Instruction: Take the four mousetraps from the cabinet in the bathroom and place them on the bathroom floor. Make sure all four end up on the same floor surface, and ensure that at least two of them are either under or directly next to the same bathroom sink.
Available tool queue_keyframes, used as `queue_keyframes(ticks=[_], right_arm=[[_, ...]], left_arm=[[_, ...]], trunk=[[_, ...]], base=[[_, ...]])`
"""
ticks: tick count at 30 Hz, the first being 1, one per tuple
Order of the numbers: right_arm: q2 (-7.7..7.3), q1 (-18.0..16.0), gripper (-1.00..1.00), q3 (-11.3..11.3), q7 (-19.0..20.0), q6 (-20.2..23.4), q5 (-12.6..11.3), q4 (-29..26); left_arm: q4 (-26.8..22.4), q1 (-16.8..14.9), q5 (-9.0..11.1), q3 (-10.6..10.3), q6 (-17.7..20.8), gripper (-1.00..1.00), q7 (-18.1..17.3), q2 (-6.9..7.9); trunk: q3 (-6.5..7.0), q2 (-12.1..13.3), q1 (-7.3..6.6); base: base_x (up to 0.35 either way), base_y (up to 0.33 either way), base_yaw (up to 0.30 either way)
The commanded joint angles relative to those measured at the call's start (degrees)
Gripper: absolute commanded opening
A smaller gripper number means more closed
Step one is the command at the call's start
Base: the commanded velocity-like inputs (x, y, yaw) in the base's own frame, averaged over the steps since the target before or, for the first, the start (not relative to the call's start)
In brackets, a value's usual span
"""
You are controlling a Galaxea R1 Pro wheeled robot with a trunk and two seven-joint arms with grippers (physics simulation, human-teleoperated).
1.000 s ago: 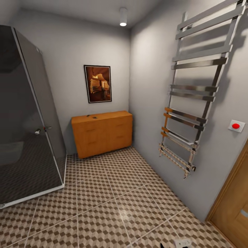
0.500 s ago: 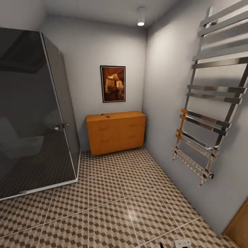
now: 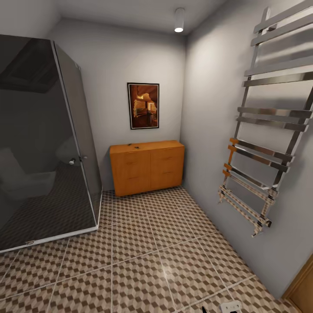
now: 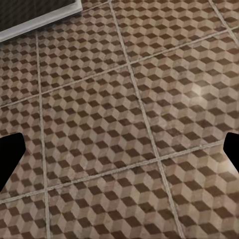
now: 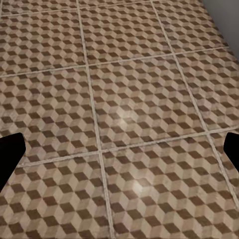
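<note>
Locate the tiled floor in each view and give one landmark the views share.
Head: floor fills the lower half, in front of the orange cabinet.
Left wrist: floor spreads between the open fingertips, with the shower base at one edge.
Right wrist: floor spreads between the open fingertips.
Shared landmark: the pale grout lines crossing the cube pattern.

Both grippers (image 4: 119, 149) (image 5: 119, 149) wide apart, empty.

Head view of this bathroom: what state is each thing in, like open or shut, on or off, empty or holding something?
Orange cabinet: fronts shut, small dark items on top, too small to identify.
Shower cabin: glass door shut.
Ceiling lamp: on.
Towel rail: bare, no towels.
Bathroom floor: nothing lying on the visible tiles.
Left gripper: open, empty.
Right gripper: open, empty.
</note>
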Motion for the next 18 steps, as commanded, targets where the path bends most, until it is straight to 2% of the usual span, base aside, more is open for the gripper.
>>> queue_keyframes(ticks=[1, 7, 18], right_arm=[[-0.03, -0.02, 1.00, 0.25, 0.22, -0.18, -0.40, 0.06], [-0.03, -0.02, 1.00, 0.25, 0.22, -0.17, -0.40, 0.06], [-0.03, -0.02, 1.00, 0.25, 0.23, -0.18, -0.40, 0.06]], left_arm=[[0.24, -0.09, 0.37, -0.49, -0.31, 1.00, 0.14, -0.06], [0.24, -0.08, 0.37, -0.49, -0.32, 1.00, 0.14, -0.08], [0.24, -0.07, 0.37, -0.49, -0.28, 1.00, 0.14, -0.08]], trunk=[[-0.02, -0.04, 0.04], [-0.02, -0.04, 0.04], [-0.02, -0.04, 0.04]], base=[[0.156, -0.058, 0.002], [0.241, -0.032, 0.001], [0.314, -0.005, 0.000]])
